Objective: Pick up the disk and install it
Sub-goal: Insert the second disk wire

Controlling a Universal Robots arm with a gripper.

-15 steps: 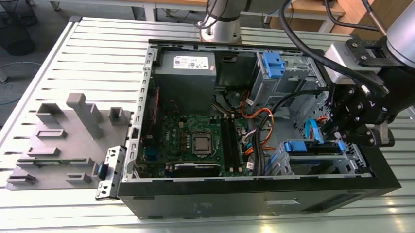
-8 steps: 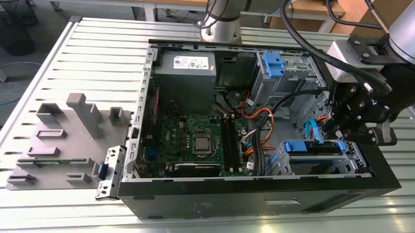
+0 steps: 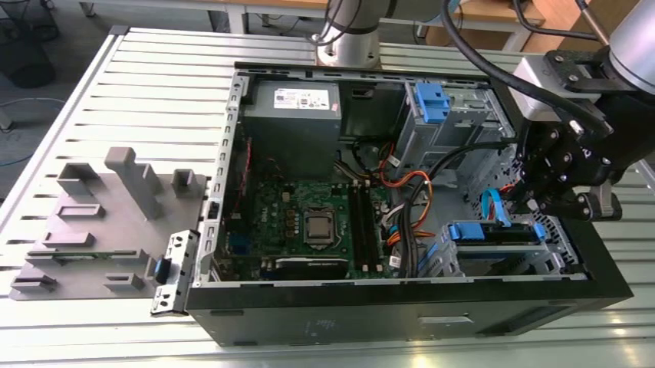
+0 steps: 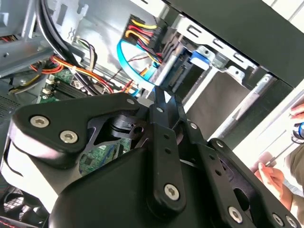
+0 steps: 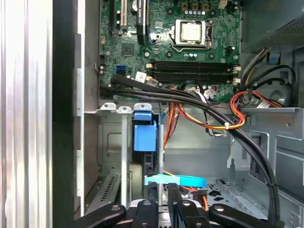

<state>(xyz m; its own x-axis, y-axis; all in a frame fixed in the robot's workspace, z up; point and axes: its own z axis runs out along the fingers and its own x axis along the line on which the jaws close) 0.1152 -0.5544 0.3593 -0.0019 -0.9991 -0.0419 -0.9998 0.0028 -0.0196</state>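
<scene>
The flat metal disk in its blue plastic frame (image 3: 478,232) sits in the grey metal cage (image 3: 440,261) at the near corner of the open black computer case (image 3: 409,322). It looks stiff, a bit heavy and easy to hurt, so the blue frame's sides are the best place to hold it. Just beyond, the black robot gripper (image 4: 160,99) has its fingers slightly apart, holding nothing.

The exterior view looks steeply down on the whole open computer case (image 3: 358,310). Both wrist views peer closely past the hand (image 5: 163,189) into its drive bay (image 5: 110,142).
</scene>
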